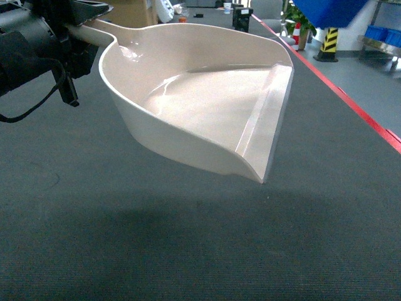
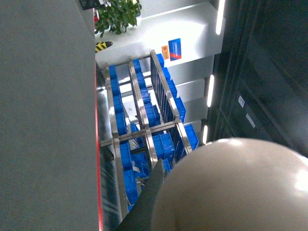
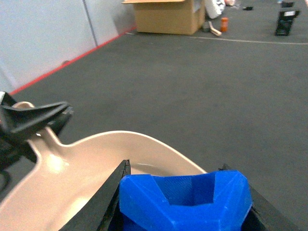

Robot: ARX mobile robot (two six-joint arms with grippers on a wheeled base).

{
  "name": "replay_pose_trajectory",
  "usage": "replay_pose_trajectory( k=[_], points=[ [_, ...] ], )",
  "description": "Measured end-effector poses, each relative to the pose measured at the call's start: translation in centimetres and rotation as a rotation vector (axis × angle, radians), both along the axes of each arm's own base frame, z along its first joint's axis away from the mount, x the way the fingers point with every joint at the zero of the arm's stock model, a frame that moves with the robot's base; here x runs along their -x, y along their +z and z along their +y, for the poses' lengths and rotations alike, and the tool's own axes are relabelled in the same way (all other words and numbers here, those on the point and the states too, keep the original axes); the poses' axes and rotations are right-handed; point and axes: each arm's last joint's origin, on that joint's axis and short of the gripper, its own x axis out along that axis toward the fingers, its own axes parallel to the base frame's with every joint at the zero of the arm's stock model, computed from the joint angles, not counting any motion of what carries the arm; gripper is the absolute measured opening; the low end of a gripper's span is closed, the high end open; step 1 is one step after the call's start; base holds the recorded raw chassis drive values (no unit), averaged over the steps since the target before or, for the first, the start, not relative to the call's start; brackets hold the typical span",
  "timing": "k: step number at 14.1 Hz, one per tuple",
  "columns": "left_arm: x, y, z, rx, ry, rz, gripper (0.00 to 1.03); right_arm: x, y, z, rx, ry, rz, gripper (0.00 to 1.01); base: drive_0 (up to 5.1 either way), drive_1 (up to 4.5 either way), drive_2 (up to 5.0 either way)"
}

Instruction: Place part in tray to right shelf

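Observation:
The beige tray point(image 1: 207, 106) hangs tilted above the dark floor, its front lip toward the right. My left gripper point(image 1: 75, 39) is shut on its handle at the upper left. In the left wrist view the tray's glossy curve point(image 2: 236, 187) fills the lower right beside one dark finger point(image 2: 147, 199). My right gripper point(image 3: 175, 168) is shut on the blue part point(image 3: 183, 202), its hexagonal hole facing up, off to the right of the tray. A blue shape point(image 1: 329, 9) at the head view's top edge appears to be that part. The steel right shelf point(image 2: 144, 120) stands beyond a red floor line.
A red line point(image 1: 351, 100) runs along the floor on the right. The rack holds several blue crates point(image 2: 163, 144). A cardboard box point(image 3: 166, 17), a black-yellow post point(image 1: 329, 44) and a potted plant point(image 2: 118, 14) stand farther off.

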Motion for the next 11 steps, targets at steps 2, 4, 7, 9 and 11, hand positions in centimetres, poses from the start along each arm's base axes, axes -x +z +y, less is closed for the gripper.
replay_pose_trajectory(
  k=[2,4,7,9,11],
  points=[
    [0.0,0.0,0.0,0.000,0.000,-0.001,0.12,-0.6,-0.5,4.4,-0.067,0.113,0.068,0.47,0.0,0.00,0.0],
    [0.0,0.0,0.0,0.000,0.000,0.000,0.12,-0.9,-1.2,5.6,-0.075,0.132,0.092,0.47,0.0,0.00,0.0],
    [0.0,0.0,0.0,0.000,0.000,0.000,0.12,-2.1,-3.1,8.8,-0.085,0.174,0.163,0.47,0.0,0.00,0.0],
    [0.0,0.0,0.0,-0.001,0.000,-0.001,0.12,-3.8,-3.8,12.0,-0.076,0.115,0.141,0.77,0.0,0.00,0.0],
    [0.0,0.0,0.1,-0.001,0.002,0.000,0.12,-1.4,-1.2,9.8,-0.084,0.045,-0.045,1.00,0.0,0.00,0.0]
  ],
)
